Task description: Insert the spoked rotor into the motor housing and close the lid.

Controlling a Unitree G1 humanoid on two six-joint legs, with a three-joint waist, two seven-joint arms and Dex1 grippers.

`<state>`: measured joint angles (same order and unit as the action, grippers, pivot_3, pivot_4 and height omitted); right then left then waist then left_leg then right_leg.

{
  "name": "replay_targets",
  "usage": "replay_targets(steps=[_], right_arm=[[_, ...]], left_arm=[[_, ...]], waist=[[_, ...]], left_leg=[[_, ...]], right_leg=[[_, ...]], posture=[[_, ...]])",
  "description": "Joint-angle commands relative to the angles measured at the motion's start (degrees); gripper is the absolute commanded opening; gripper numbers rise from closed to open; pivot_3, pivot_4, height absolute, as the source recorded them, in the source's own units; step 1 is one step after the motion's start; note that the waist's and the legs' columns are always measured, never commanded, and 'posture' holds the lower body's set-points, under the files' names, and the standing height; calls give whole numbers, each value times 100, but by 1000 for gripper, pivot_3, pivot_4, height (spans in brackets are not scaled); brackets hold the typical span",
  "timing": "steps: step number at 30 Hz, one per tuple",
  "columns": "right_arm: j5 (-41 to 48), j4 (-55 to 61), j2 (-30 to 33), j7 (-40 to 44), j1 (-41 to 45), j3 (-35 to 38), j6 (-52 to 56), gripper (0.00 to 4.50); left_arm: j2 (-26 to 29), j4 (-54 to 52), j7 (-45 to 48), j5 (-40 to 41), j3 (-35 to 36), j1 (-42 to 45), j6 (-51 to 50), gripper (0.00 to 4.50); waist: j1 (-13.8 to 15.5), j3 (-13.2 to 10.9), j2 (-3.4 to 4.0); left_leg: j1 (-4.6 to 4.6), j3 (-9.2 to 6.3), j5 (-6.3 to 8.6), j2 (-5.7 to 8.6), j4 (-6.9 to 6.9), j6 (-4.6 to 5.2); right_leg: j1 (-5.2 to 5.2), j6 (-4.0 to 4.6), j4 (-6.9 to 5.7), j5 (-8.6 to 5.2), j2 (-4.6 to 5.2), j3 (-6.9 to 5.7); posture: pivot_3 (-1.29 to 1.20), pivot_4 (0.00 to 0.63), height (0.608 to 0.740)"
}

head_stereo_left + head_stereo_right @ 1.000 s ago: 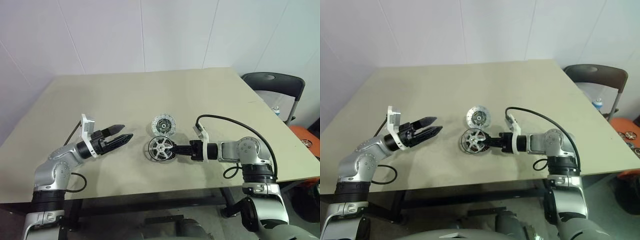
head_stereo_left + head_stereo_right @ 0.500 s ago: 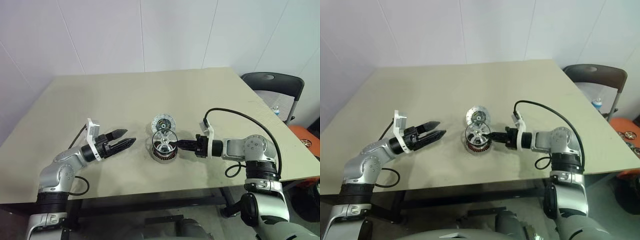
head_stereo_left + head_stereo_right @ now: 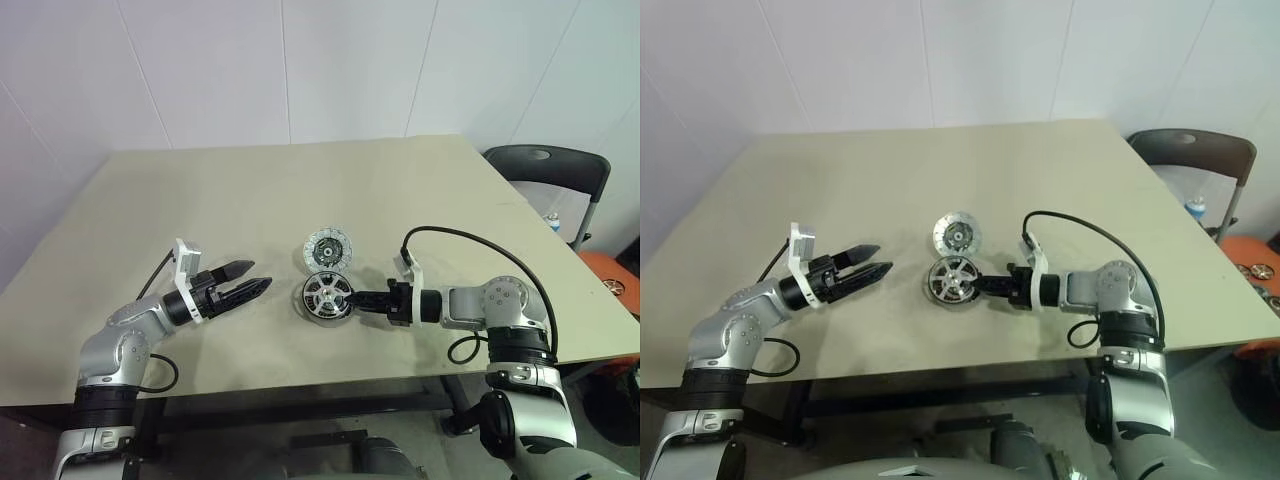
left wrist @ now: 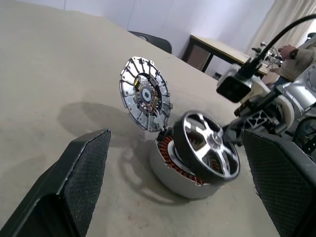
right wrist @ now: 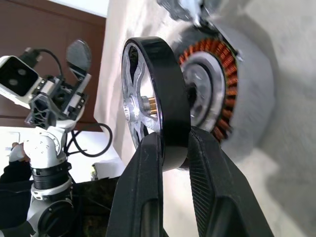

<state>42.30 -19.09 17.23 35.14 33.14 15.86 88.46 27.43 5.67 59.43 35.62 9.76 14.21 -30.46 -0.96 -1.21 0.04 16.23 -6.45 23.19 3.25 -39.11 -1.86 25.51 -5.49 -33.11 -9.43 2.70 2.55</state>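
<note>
Spoked rotor (image 4: 207, 148) sits tilted over the mouth of the motor housing (image 4: 180, 173), its lower edge not yet inside the cup and its upper edge still raised, pinched at the rim by the right hand (image 5: 170, 155), whose two black fingers (image 5: 143, 197) are clamped on either side of the black rim. The housing stands near the middle of the desk (image 3: 400, 190), a little toward the front edge. Its lid (image 4: 145, 94) stands open and nearly upright on the far side of the cup, hinged at the housing's edge, and leaves the opening free. The left hand (image 3: 250, 280) hovers to the left of the housing, well apart from it, pointing toward it with its fingers spread wide and nothing between them.

The desk top is plain pale beige and bare apart from the motor parts. White panelled walls stand behind it. A dark chair (image 3: 550, 165) stands at the desk's far right corner, and something orange (image 3: 610, 275) lies low beyond the right edge.

The rotor has a thick black rim with shiny silver spokes and a small brass-coloured hub. The housing is a grey cup with coppery windings around a silver centre. The lid is silver-white with radial segments around a dark centre.
</note>
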Motion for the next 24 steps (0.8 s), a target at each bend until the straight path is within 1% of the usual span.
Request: replay_targets(steps=[1,13,24], right_arm=[[81,162,-20,-2,48,12,5,388],[125,-33,54,25,218,171,-55,388],[212,-175,-163,-81,386,544,98,388]], left_arm=[[22,-91,-39,11,40,43,89,4500],[5,-41,-65,-68,-67,31,107,4500],[7,-22,-92,-180,-173,-32,126,4500]], waist=[[0,0,0],[-3,0,0],[-5,0,0]], left_leg=[[0,0,0,0,0,0],[-1,0,0,0,0,0],[-2,0,0,0,0,0]], right_leg=[[0,0,0,0,0,0],[0,0,-1,0,-1,0],[-1,0,-3,0,-1,1]], posture=[[0,0,740],[0,0,740],[0,0,740]])
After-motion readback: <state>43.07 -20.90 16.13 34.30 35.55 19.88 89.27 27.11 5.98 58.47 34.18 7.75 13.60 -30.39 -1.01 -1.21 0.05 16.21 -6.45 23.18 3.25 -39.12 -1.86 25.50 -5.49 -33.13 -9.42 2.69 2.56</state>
